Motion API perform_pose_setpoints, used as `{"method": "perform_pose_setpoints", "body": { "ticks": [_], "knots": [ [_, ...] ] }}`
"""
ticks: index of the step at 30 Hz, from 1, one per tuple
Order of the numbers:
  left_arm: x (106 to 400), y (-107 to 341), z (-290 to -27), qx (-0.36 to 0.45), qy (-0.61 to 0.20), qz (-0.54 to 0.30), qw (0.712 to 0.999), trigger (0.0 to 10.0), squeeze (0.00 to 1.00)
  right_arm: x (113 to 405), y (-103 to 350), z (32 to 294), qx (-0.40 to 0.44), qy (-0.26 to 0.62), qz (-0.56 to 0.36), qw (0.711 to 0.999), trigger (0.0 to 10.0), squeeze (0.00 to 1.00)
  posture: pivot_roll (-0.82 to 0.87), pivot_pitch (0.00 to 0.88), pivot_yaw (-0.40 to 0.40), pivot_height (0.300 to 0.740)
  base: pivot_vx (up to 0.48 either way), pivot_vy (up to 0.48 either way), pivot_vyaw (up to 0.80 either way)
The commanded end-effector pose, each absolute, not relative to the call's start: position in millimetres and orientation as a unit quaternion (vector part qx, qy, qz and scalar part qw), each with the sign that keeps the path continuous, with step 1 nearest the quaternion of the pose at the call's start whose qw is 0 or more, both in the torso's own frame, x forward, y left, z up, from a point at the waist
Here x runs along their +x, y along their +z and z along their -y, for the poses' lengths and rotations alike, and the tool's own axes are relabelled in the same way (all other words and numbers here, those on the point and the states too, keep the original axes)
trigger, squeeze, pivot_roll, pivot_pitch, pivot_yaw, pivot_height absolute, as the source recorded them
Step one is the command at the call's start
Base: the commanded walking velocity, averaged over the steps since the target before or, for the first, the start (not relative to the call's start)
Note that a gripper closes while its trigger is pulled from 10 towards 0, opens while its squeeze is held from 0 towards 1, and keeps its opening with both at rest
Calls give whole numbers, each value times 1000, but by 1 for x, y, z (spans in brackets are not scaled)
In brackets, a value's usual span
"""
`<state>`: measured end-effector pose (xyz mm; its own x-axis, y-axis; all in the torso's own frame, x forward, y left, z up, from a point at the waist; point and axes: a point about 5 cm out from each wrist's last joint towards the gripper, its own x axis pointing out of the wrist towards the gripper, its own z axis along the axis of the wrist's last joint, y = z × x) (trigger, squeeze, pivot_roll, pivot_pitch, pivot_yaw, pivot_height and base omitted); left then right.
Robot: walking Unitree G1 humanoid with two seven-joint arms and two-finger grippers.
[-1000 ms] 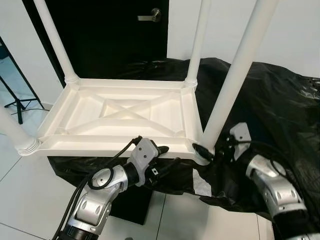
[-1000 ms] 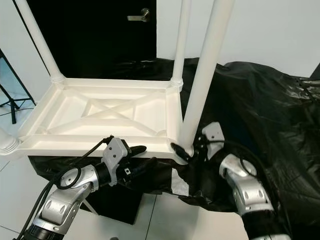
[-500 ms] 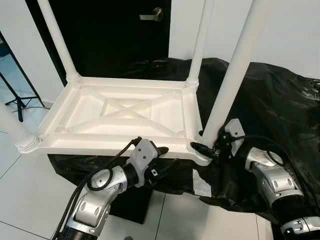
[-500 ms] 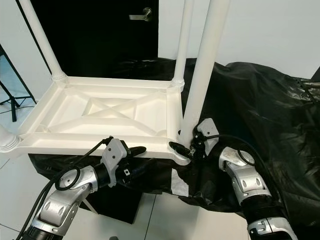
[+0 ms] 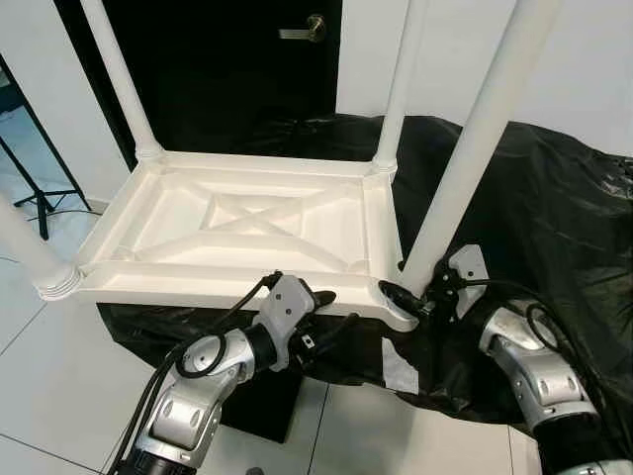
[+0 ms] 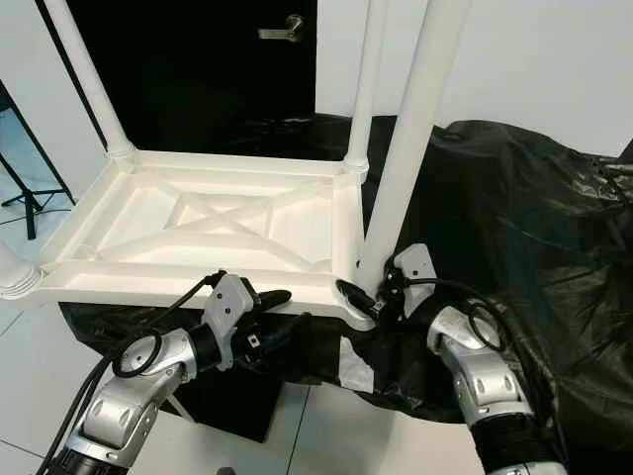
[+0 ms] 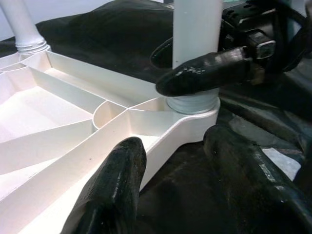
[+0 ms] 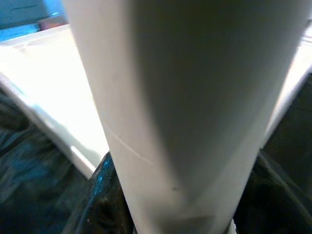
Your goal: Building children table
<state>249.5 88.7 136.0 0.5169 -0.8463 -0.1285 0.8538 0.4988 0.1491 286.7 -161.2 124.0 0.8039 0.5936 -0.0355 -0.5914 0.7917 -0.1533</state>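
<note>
Nearest the robot, on white floor tiles (image 5: pixel 40 396), both silver arms reached up to the front edge of an upside-down white plastic children's table (image 5: pixel 237 223). Left gripper (image 5: pixel 331 315) sat at the front rim of the tabletop, fingers spread wide, one finger (image 7: pixel 114 187) above the rim and the other (image 7: pixel 248 170) below it against black plastic sheeting (image 5: pixel 554 218); nothing pinched between them. Right gripper (image 5: pixel 407 300) was at the near right corner, fingers closed round the base of the near right leg (image 5: pixel 475 148) just above its socket; right wrist view showed the white leg (image 8: pixel 185 107) running straight between the black fingers. Table lay underside up, ribbed with a diagonal X brace, resting on a surface covered by the black sheeting. Near left leg (image 5: pixel 35 262) stood in its corner socket, cut off by the frame edge. Far left leg (image 5: pixel 124 79) and far right leg (image 5: pixel 396 84) stood upright in the back corners. Behind the table: a black door with a silver lever handle (image 5: pixel 305 30), white wall (image 5: pixel 593 69) to the right. Tripod legs (image 5: pixel 35 198) stood on the floor at far left.
</note>
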Motion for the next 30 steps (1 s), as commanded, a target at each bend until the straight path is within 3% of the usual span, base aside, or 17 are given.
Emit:
{"method": "perform_pose_setpoints", "body": {
  "ticks": [1,9,10,13,23,24,25,26,30],
  "knots": [
    [250,135,-86,99,-487,-21,868,10000,0,285,118,165,-98,272,-8,957,10000,0,-5,0,-35,740,0,0,0],
    [250,134,-86,99,-490,-23,865,10000,0,278,108,151,-68,178,-17,982,10000,0,-11,0,-30,740,0,0,0],
    [250,133,-87,101,-490,-24,865,10000,0,276,103,142,-49,106,-27,993,10000,0,-5,0,-35,740,0,0,0],
    [250,133,-87,101,-487,-24,867,10000,0,275,102,136,-39,50,-34,997,10000,0,-2,0,-38,740,0,0,0],
    [250,133,-87,101,-486,-24,868,10000,0,276,109,127,-29,48,-24,998,10000,0,-8,0,-37,740,0,0,0],
    [250,133,-87,101,-486,-23,868,10000,0,277,110,128,-28,54,-20,998,10000,910,-8,0,-37,740,0,0,0],
    [250,133,-87,101,-486,-23,868,10000,0,277,110,128,-28,54,-20,998,10000,910,-8,0,-37,740,0,0,0],
    [251,133,-87,101,-486,-23,868,10000,0,277,112,130,-27,56,-15,998,10000,1000,-7,0,-39,740,0,0,0],
    [251,133,-87,102,-484,-23,869,10000,0,276,117,139,-25,83,-4,996,10000,1000,-5,0,-38,740,0,0,0]
  ]
}}
